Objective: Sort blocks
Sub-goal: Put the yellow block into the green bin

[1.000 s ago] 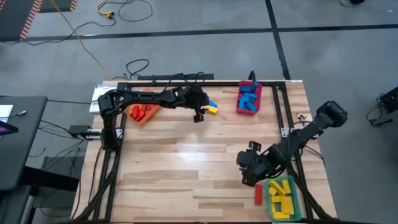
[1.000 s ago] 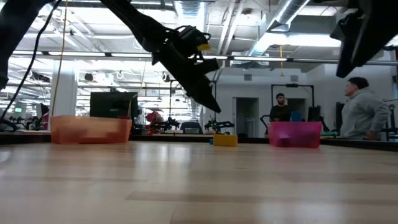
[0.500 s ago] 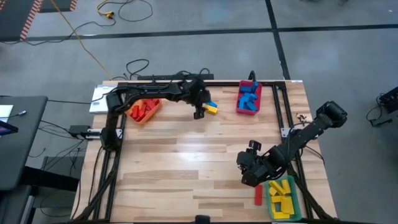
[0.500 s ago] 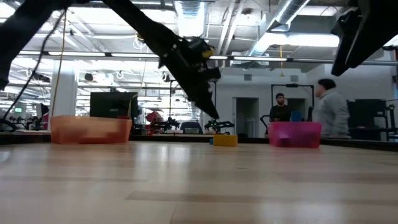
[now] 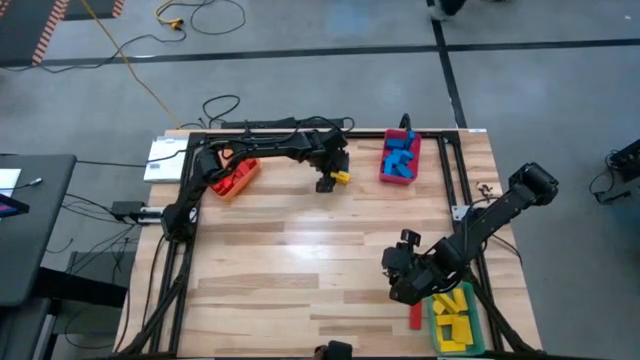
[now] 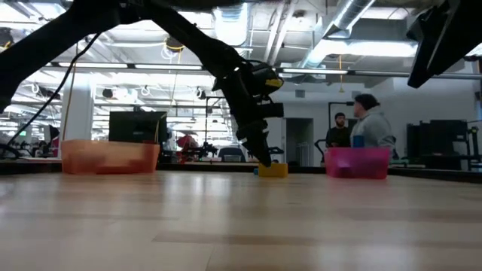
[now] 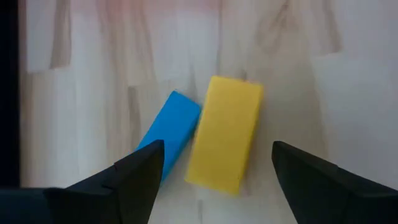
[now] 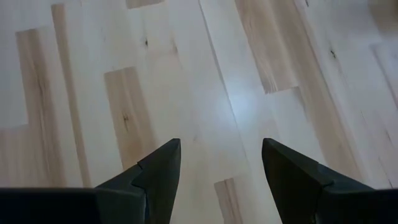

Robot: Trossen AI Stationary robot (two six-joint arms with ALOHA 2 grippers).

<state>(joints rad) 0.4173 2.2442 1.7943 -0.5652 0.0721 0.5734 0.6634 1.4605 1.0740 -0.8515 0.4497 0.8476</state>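
left gripper (image 7: pixel 211 165): jaws spread wide, so we can straddle the yellow block (image 7: pixel 224 134) touching the blue block (image 7: pixel 169 130) | right gripper (image 8: pixel 221 162): jaws apart, empty, waiting near the green bin (image 5: pixel 436 325)

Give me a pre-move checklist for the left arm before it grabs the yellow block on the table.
1. Left claw open: ok, fingers spread wide.
2. Yellow block between the fingers: ok, roughly centred in the wrist view.
3. Blue block out of the way: not ok, it lies against the yellow one, near one finger.
4. Claw low enough to grip: cannot tell; the level view shows it just above the block.
5. Right claw out of the way: ok, open over bare wood near the green bin.
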